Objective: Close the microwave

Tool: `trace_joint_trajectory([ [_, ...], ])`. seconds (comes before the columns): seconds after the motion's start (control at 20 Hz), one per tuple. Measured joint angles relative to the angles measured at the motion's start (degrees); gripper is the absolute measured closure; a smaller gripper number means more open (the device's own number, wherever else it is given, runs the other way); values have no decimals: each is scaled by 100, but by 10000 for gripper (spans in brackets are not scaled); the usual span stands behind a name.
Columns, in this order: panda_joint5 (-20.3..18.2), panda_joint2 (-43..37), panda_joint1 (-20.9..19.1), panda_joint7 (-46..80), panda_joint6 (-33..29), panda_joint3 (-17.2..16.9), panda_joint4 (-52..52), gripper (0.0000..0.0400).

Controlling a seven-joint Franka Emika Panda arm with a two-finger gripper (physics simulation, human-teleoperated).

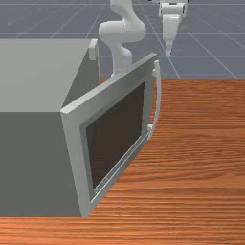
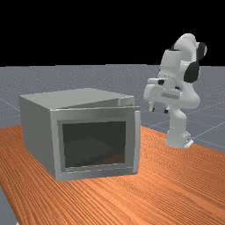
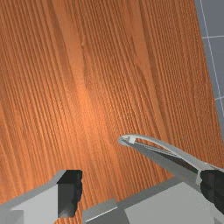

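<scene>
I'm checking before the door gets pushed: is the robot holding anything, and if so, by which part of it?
Nothing is held: the pincer is open, its fingers apart, and the door handle is not gripped.

The door (image 2: 132, 143) hides most of the inside of the microwave (image 2: 37, 127) in the far view; marks (image 1: 101, 185) low on the door are too small to read. In the front view, the foot of the arm (image 1: 122, 32) is hidden behind the door. In the wrist view, one of the jaws (image 2: 159, 108), cut off by the picture's edge, covers part of the door.
</scene>
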State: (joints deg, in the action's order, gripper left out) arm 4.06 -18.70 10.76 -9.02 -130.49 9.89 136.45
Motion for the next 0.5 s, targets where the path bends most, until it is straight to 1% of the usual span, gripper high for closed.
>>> trace_joint_trajectory([
  [0.05,161,303,15,886,185,327,-362,0],
  [0.15,465,962,303,1856,428,769,-1104,0],
  [0.2,499,1219,454,1339,301,725,-1355,0],
  [0.35,641,2093,407,789,370,585,-2354,0],
  [0.4,576,2434,382,573,649,561,-2832,0],
  [0.45,442,2849,363,421,1241,556,-3484,0],
  [0.5,439,2859,318,416,1091,544,-3368,0],
])
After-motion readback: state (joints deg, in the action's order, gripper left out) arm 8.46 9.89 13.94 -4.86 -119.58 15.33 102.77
